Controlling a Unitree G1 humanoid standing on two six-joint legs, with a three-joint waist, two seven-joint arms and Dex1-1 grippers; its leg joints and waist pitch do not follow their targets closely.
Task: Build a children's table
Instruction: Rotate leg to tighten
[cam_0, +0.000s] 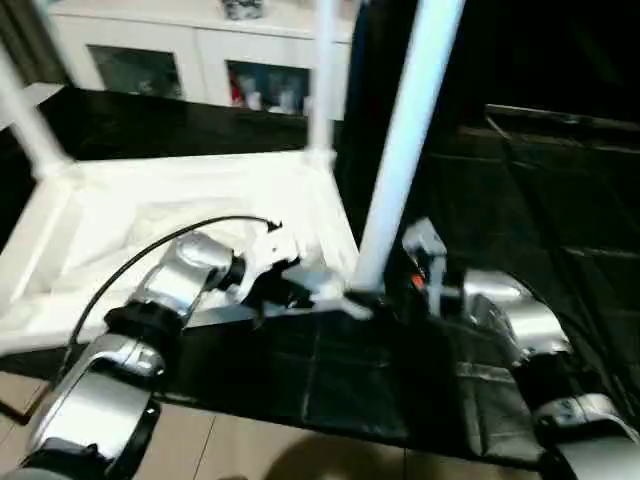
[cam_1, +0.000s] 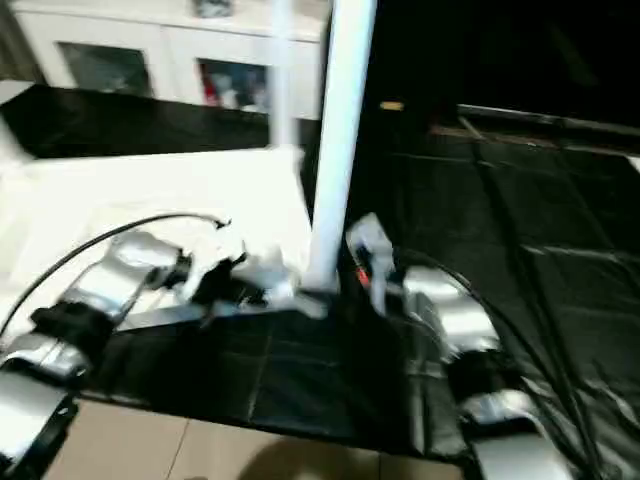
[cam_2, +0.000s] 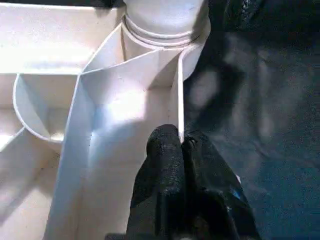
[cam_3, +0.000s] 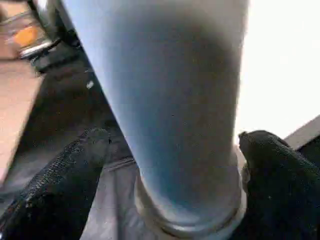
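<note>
- Nearest the robot, the left gripper (cam_2: 182, 150) sits at the near edge of the upturned table top (cam_0: 110, 225). The left wrist view shows its two black fingers pressed together, pinching a thin upright rib (cam_2: 178, 95) of the ribbed underside.
- Just beyond those fingers, that view shows the near corner socket (cam_2: 160, 35) with a leg seated in it.
- The right gripper (cam_3: 172, 150) stands with its jaws wide apart. The right wrist view shows one black finger (cam_3: 65, 175) on each side of that near leg's (cam_0: 405, 140) base; whether they touch it is unclear.
- The head views show the top lying upside down on a black mat (cam_0: 500, 200), with two more legs (cam_0: 322, 75) upright at its farther corners.
- Farthest back stands a white cabinet (cam_0: 200, 45).
</note>
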